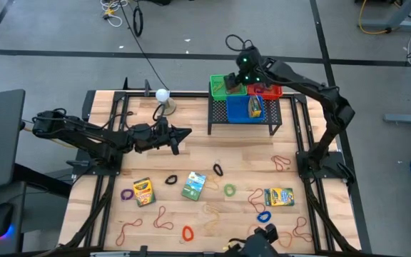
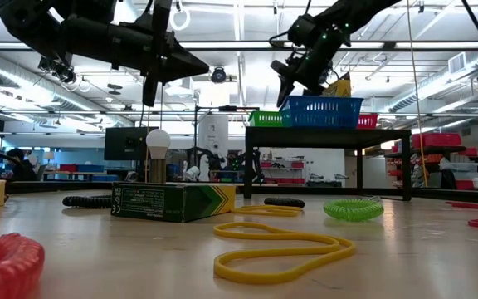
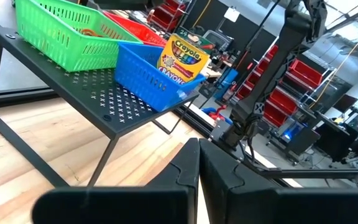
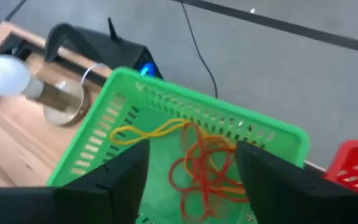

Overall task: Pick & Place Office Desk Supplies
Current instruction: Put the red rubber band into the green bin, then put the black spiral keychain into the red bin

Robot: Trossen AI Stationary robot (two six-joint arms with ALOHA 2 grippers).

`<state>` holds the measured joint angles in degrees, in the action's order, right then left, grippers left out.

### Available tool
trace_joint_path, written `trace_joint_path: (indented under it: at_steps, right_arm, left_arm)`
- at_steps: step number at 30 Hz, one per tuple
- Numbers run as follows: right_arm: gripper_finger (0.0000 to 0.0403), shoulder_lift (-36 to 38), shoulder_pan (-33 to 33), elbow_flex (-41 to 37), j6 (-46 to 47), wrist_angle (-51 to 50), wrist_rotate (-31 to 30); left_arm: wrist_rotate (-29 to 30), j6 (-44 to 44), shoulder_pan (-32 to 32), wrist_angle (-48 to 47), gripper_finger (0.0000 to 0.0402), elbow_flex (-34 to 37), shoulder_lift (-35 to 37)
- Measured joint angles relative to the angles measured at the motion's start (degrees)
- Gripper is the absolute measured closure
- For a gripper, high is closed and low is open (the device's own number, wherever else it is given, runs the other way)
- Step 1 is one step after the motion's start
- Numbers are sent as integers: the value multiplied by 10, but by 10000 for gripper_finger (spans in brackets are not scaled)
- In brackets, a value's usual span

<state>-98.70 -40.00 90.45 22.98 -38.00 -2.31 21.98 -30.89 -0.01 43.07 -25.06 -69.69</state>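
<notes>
My right gripper (image 4: 191,163) hangs open just above the green basket (image 4: 98,143) on the black rack, slanting down, with nothing between its fingers. Red rubber bands (image 4: 207,165) and a yellow one (image 4: 148,132) lie on the basket's floor. Beside it, the blue basket (image 1: 245,111) holds a crayon box (image 3: 179,59) standing on end. Three more crayon boxes (image 1: 143,191) (image 1: 193,185) (image 1: 278,196) lie flat on the table among small loops (image 1: 230,190) and rubber bands (image 1: 282,163). My left gripper (image 1: 184,133) is shut and level above the table's left middle, holding nothing.
The black mesh rack (image 1: 245,121) stands at the far middle, carrying green, blue and red baskets (image 1: 266,91). A white ball on a round stand (image 1: 163,96) sits left of it. Loose loops (image 1: 263,215) and bands (image 1: 164,220) are scattered across the near half.
</notes>
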Motion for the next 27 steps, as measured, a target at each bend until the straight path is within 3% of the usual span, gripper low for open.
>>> trace_joint_path:
  at_steps: [4,9,12,17,23,27]
  right_arm:
    - [121,0,-8,0,8,4,1]
    - [129,15,-20,0,-3,1,53]
    - [170,47,-9,0,-66,-16,73]
    - [271,102,57,-29,-141,-47,63]
    - [385,228,153,-158,-116,68,-7]
    - [388,320,230,-266,-84,150,-49]
  left_arm:
    - [0,-2,0,0,390,0,0]
    - [0,-32,0,2,388,0,0]
    - [-15,-39,0,2,386,0,0]
    - [-27,1,-13,2,393,0,0]
    - [-26,-29,-15,-1,389,0,0]
    - [-57,-11,-16,-5,379,0,0]
